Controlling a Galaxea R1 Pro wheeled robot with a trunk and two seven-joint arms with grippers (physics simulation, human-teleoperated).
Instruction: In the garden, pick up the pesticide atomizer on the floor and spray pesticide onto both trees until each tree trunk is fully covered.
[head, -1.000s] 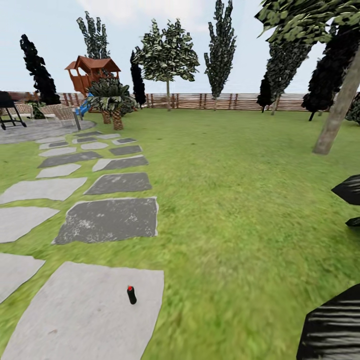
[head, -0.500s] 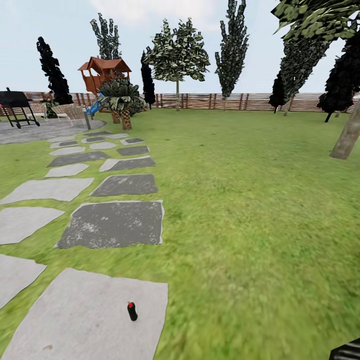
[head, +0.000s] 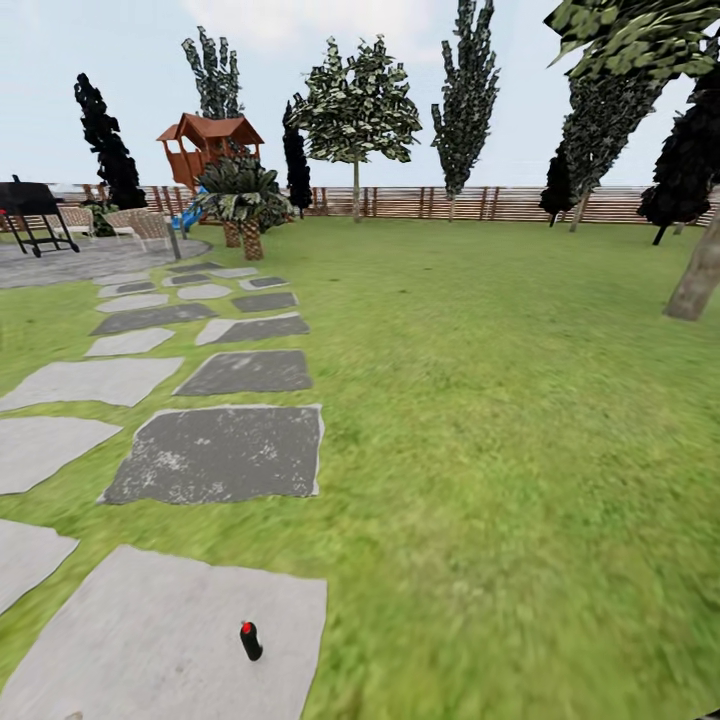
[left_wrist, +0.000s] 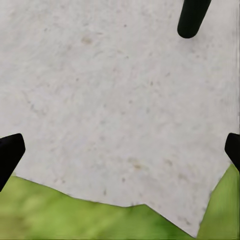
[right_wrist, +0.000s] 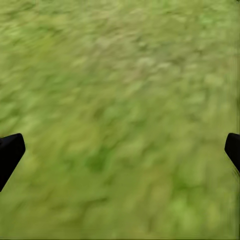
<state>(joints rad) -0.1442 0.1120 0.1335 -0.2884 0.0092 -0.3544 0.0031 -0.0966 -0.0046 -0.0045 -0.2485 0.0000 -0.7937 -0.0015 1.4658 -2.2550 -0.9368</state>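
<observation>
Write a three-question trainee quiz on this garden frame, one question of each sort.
1. True or false: the small black atomizer bottle with a red cap stands on grass.
2. The left gripper looks down on: A) green lawn B) pale grey paving slab C) fence.
3. Fill in: the smooth leaning grey-brown tree trunk stands at the head view's ___ edge.

Key: 1 false, it stands on the slab; 2 B; 3 right.

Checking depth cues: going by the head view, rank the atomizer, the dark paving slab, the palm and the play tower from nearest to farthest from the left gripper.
1. atomizer, on the near pale slab.
2. dark paving slab, just beyond.
3. palm, at the path's far end.
4. play tower, behind the palm.
</observation>
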